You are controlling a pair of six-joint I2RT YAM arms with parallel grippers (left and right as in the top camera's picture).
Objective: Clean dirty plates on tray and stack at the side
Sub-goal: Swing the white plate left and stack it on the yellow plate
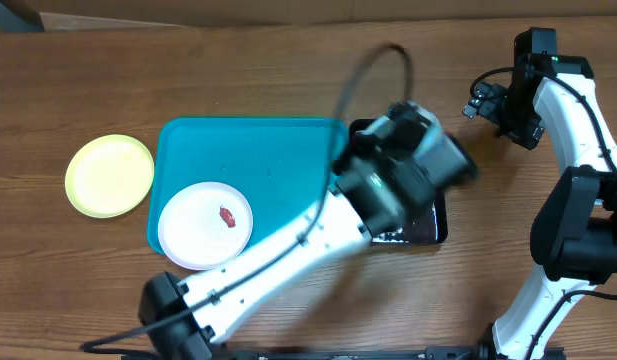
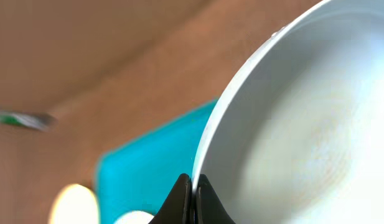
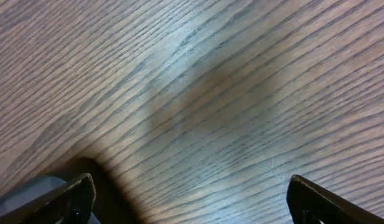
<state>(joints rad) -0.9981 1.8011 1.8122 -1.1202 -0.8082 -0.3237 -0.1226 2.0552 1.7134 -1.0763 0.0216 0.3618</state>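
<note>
Black tray [image 1: 433, 228] sits at 3 o'clock of the turquoise tray [image 1: 278, 150], right up against it. It's mostly hidden under the left arm [image 1: 288, 245], which slants across the bench [image 1: 288, 70] from 7 o'clock to the middle and covers the turquoise tray's 4 o'clock corner. Right arm [image 1: 578, 150] stands at 3 o'clock, well apart from both trays.

Left jaws: pinched tight on the rim of a pale plate [image 2: 291, 124], held tilted up off the bench over the black tray. It looks smooth and glossy; white or pale blue, can't tell which. Right jaws: spread wide, nothing btwn them, bare wood below.

White plate [image 1: 205, 225] lies in the turquoise tray at its 7 o'clock corner w/ one red bit [image 1: 227, 216] on it. Yellow plate [image 1: 110, 175] lies flat on the bench, just beside the tray at 9 o'clock.
</note>
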